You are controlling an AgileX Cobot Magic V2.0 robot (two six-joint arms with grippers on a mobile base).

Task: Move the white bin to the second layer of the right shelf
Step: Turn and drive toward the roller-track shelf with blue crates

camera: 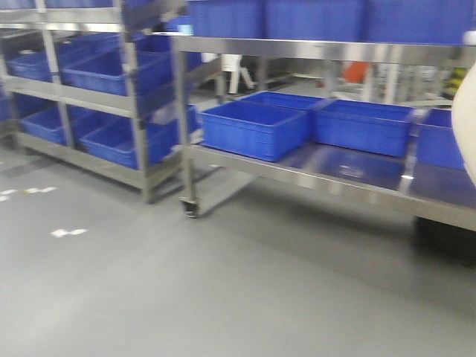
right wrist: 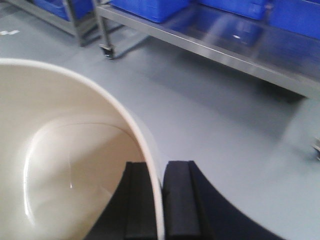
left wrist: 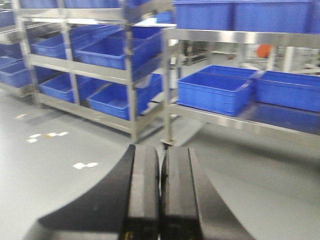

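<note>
Currently a carry step: hold the white bin [right wrist: 65, 165] level, approach the right shelf [camera: 320, 178] square-on, and stay clear of the blue crates [camera: 253, 128]. The right tool [right wrist: 158, 180] is almost closed, pinching the bin's rim wall, with the bin at near right. The left tool [left wrist: 160, 170] is closed on nothing.

The white bin [right wrist: 65, 165] is a cream-white, glossy plastic tub. It has a thin rounded rim and smooth walls that curve down into a rounded base. Its inside is empty. It is held up, with its near wall pinched at the rim between the black fingers of the right gripper [right wrist: 161, 200]. In the front view, only a blurred pale curve of it shows at the right edge.
</note>
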